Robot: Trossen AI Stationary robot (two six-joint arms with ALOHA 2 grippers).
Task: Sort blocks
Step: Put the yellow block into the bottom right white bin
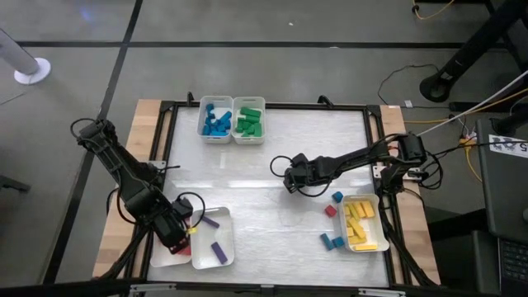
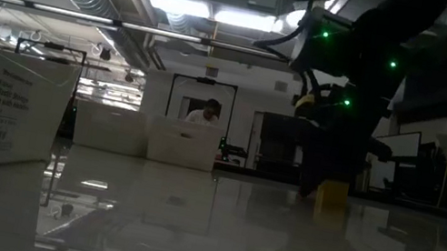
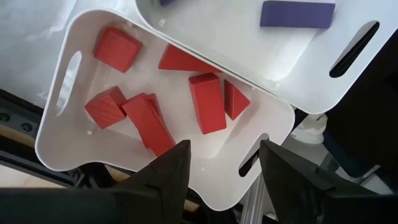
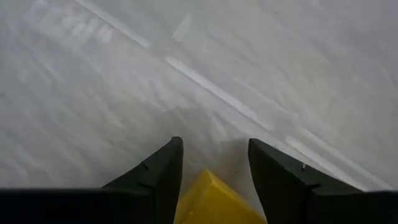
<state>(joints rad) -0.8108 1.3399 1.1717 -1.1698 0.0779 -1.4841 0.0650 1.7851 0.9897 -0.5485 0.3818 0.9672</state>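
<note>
Seen from above, five white trays are set on the table (image 1: 272, 165). At the far edge a tray of blue blocks (image 1: 216, 120) stands just beside a tray of green blocks (image 1: 249, 120); the pieces in each are heaped too closely to be counted. At the near right a tray of yellow blocks (image 1: 364, 223) is filled with several bars. Beside it on the bare table, one red block (image 1: 331, 210) and three blue blocks (image 1: 332, 242) are left loose, one of the blue ones farther from the front edge than the red. At the near left a tray with two purple bars (image 1: 216, 237) is overlapped with a second tray that is largely hidden beneath the left gripper (image 1: 176, 236). The right gripper (image 1: 290, 179) is held over the middle of the table.

In the low view a yellow block (image 2: 332, 193) is seen at the tip of a dark arm, close to the tabletop. A person is seated in the room beyond.

In the left wrist view a tray of red blocks (image 3: 155, 124) is shown below the left gripper's parted, empty fingers (image 3: 168, 177); six red pieces can be counted, wedges and bars among them. One purple bar (image 3: 296, 14) lies in the neighbouring tray, whose edge rests over the red tray's rim.

In the right wrist view the yellow block (image 4: 214, 202) is seen between the right gripper's parted fingers (image 4: 158, 174), above bare table.
</note>
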